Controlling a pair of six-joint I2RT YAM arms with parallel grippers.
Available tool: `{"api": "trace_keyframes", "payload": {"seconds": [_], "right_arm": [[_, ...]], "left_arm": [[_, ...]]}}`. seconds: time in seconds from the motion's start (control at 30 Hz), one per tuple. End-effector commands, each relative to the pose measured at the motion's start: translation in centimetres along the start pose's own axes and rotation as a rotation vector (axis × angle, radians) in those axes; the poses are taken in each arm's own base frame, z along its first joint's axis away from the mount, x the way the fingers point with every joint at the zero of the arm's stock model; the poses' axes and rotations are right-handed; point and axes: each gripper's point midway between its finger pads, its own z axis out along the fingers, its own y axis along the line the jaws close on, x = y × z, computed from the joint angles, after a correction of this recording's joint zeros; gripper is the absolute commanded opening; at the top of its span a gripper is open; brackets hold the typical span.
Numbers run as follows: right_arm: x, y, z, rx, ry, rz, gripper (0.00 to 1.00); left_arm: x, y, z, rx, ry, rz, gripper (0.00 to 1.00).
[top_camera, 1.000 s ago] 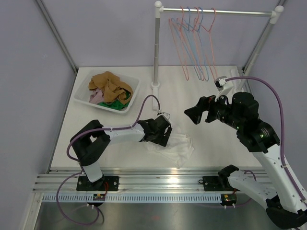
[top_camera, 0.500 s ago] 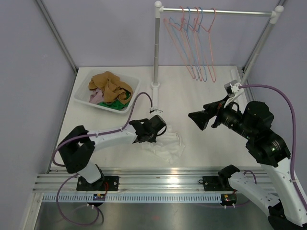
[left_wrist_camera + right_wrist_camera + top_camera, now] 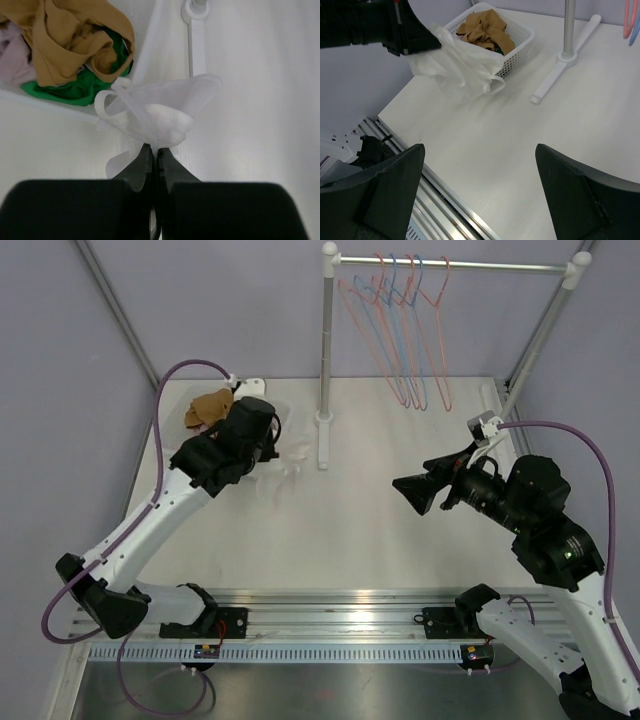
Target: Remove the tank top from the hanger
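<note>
Since a second ago my left arm swung from mid-table to the corner of the laundry basket, left gripper pinching the white tank top aloft; my right gripper hovered, fingers spread apart.

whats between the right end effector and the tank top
Only bare table, as the right wrist view shows. The open right end effector faces the white tank top held by the left end effector; the rack foot sits off to the side.

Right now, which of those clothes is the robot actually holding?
The white tank top, pinched in the left gripper and dangling in the air. The tan garment, green garment and pink garment lie in the basket.
</note>
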Motion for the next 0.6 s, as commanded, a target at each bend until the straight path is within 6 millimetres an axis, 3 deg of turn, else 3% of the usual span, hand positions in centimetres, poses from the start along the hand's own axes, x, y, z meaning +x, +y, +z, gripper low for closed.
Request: {"api": "trace_keyframes", "payload": {"seconds": [0.0,0.07,0.1,0.13,0.23,0.37,0.43,0.57], "right_arm": [[-0.9,0.8,0.1,-0.043,-0.044,-0.017,1.0],[-0.8,0.7,0.4,-0.045,-0.043,-0.016,1.0],[-0.8,0.7,0.4,-0.048,-0.043,-0.019,0.99],[-0.8,0.7,0.5,-0.049,-0.041,-0.02,1.0],[-0.7,0.6,0.7,-0.05,-0.036,-0.026,0.99],[-0.5,0.7,0.8,-0.062,-0.033,-0.028,0.99],[-0.4,0.9,0.9,-0.074,-0.03,-0.029,1.0],[0.2,0.7,1.4,-0.074,-0.011,-0.027,0.99]], "left_arm": [[-5.4,1.4,-1.7,0.001,-0.065,-0.003,0.0],[-6.6,2.2,-1.3,0.01,-0.042,-0.018,0.0],[-8.9,2.2,-2.0,0.024,-0.082,-0.032,0.0],[-9.0,2.3,-1.0,0.015,-0.057,-0.024,0.0],[-12.2,3.9,-0.9,-0.002,-0.088,-0.059,0.0],[-13.6,6.5,2.9,-0.013,-0.04,-0.117,0.0],[-14.6,6.8,3.8,0.035,-0.03,-0.144,0.0],[-13.4,7.9,9.0,-0.006,0.068,-0.162,0.0]]}}
